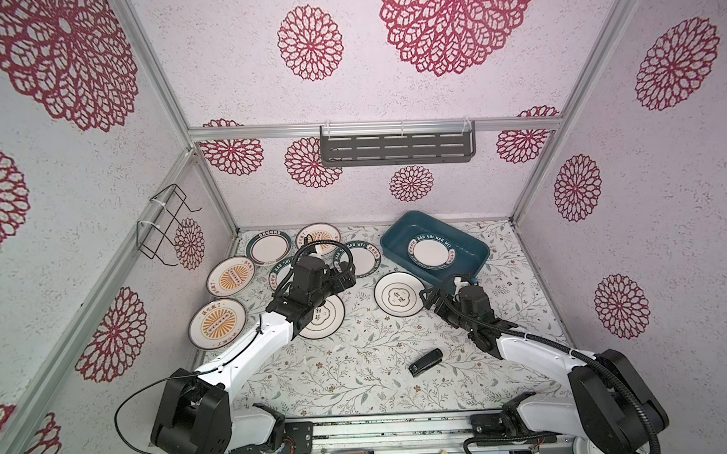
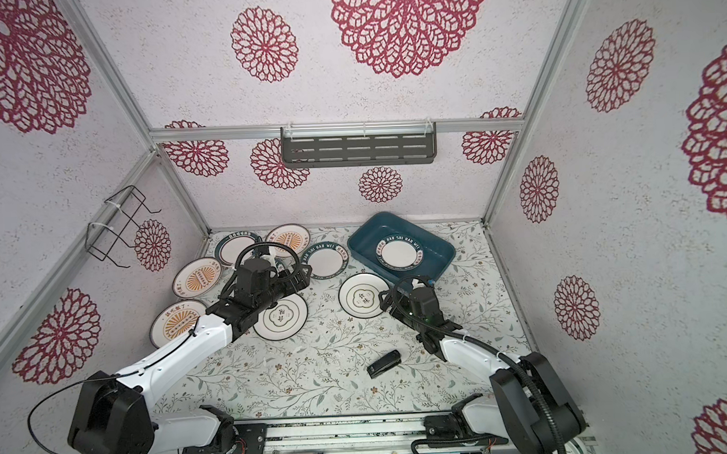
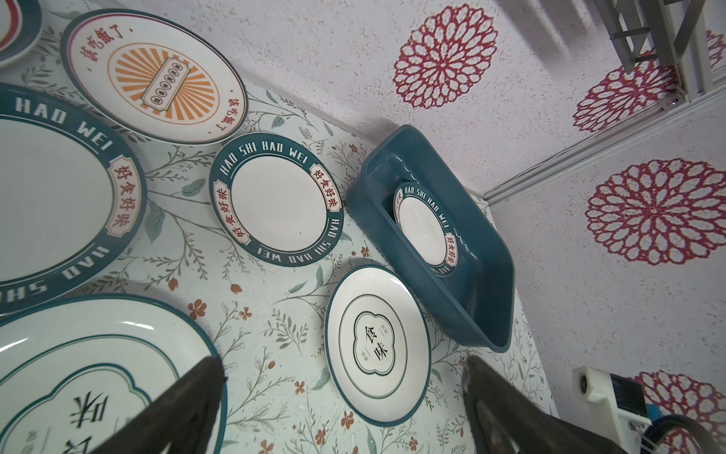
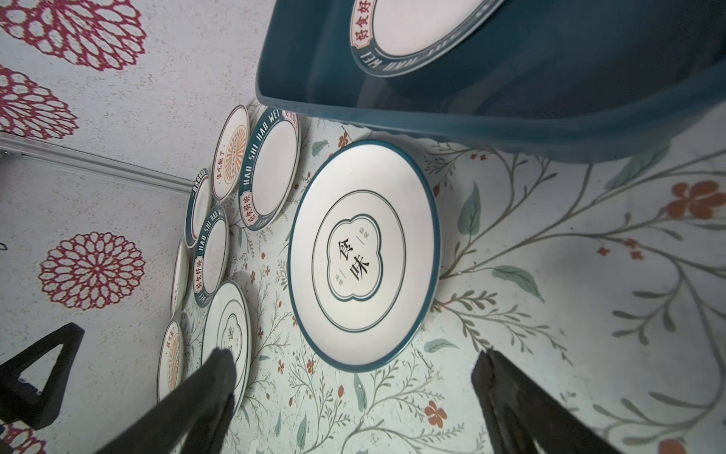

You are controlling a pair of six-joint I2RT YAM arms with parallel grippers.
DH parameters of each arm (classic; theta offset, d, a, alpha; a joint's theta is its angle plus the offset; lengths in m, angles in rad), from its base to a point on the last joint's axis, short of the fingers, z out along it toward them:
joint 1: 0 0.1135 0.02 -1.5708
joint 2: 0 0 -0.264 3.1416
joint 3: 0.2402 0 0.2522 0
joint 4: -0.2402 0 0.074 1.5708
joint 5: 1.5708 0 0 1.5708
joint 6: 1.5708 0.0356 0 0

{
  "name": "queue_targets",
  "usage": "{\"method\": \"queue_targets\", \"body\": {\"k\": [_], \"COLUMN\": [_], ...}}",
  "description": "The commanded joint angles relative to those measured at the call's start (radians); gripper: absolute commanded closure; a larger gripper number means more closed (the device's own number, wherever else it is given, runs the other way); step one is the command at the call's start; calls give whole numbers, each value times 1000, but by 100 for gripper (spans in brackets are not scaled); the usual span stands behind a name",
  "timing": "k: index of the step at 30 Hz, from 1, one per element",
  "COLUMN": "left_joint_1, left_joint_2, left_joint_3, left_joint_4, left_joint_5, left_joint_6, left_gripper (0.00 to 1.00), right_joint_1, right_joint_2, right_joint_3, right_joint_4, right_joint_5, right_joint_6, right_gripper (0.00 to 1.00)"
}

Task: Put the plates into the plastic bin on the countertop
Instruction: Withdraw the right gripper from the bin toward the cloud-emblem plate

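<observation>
One plate [image 1: 430, 252] is lodged in the bin [image 1: 395, 237]; eight are left on the countertop [image 1: 358, 361], chiefly toward nine o'clock. Fingers of left gripper [image 3: 342, 363] and right gripper [image 4: 353, 355] are spread, empty.

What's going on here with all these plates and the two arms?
Two robot arms are moving plates into the plastic bin. One lettered plate lies inside; eight more lie on the countertop. Both grippers are open and empty: the right gripper faces the ringed plate beside the bin, the left gripper hangs over plates further left.
</observation>
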Motion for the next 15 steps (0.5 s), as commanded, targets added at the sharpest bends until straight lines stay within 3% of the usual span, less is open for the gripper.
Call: {"method": "queue_targets", "body": {"k": [1,5,15], "left_joint_1": [9,11,38], "left_joint_2": [36,66,135], "left_joint_3": [-11,-29,-10], "left_joint_4": [61,74,58], "left_joint_5": [50,91,139], "left_joint_6": [-4,-1,58], "left_gripper": [3,3,3], "right_joint_1": [8,17,36], "right_joint_2": [16,-8,34], "right_joint_3": [28,-38,-53], "right_joint_4": [13,69,91], "right_joint_5": [24,58,63], "right_joint_6": [40,127,203], "right_gripper": [2,2,3]}}
